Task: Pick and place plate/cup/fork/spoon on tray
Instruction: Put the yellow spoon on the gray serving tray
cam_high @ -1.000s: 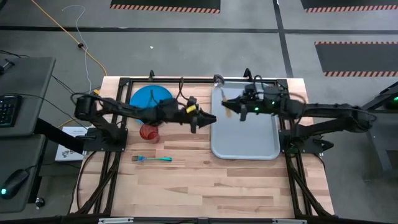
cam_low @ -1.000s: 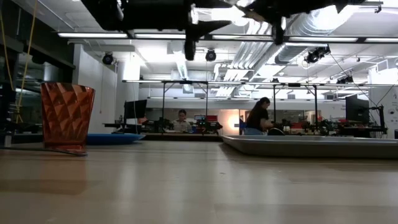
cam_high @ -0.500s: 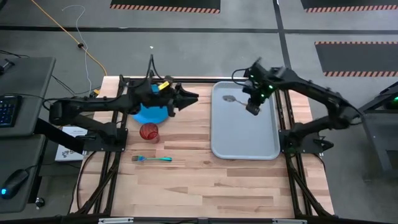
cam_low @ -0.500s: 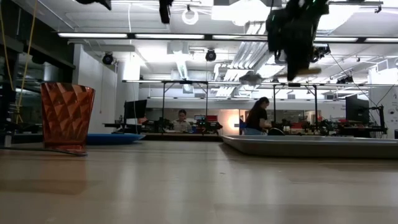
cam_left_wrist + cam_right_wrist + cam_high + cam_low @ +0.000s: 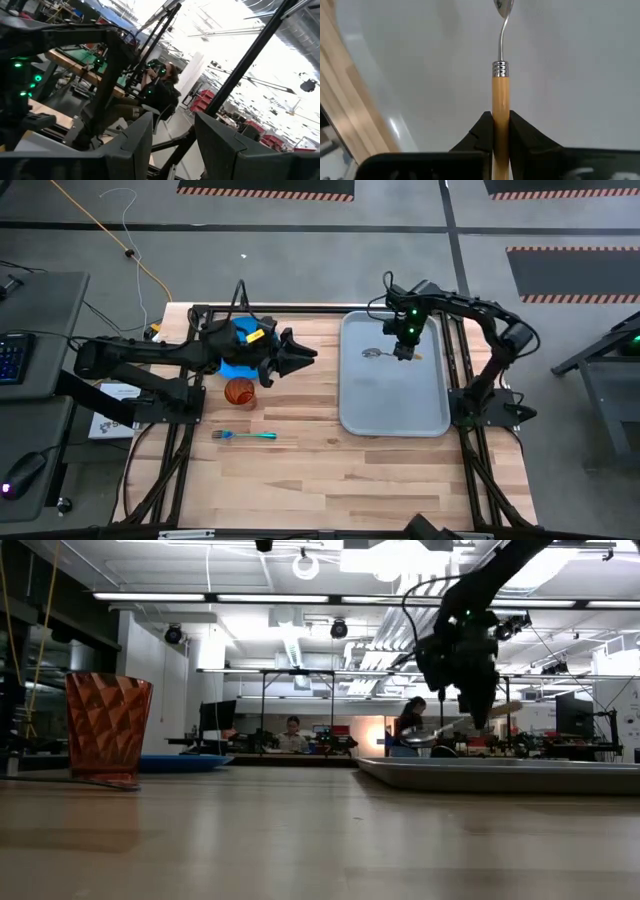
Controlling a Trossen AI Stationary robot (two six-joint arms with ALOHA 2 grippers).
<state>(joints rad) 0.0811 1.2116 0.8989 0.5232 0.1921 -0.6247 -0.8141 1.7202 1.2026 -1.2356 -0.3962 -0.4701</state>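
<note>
My right gripper point(image 5: 404, 352) hangs over the far part of the light grey tray point(image 5: 395, 405), shut on the spoon point(image 5: 385, 354). The spoon has a silver bowl point(image 5: 503, 5) and a tan handle. My left gripper point(image 5: 312, 354) is raised beside the blue plate point(image 5: 240, 367); it points toward the tray, open, with nothing between its fingers point(image 5: 135, 145). The red-orange cup point(image 5: 239, 391) stands on the wood just in front of the plate. The teal fork point(image 5: 245, 436) lies flat on the table nearer the front. My right gripper pinches the spoon's tan handle point(image 5: 500, 102) between its two fingers, partway along it. The handle's free end point(image 5: 505, 710) sticks out behind the fingers. The fingers slant down from above, across the handle. The spoon is tilted, bowl end point(image 5: 420, 740) lower, above the tray's rim point(image 5: 500, 768).
Bare wood stretches across the table's near half. Dark frame bars run along the table's far and side edges. In the low view, people sit at desks in the room beyond the table.
My right gripper has swung toward the tray's right side, tipped from level to pointing steeply down, and sunk toward the tray, bringing the spoon with it. My left gripper has drawn back from the tray's left edge toward the plate and risen.
</note>
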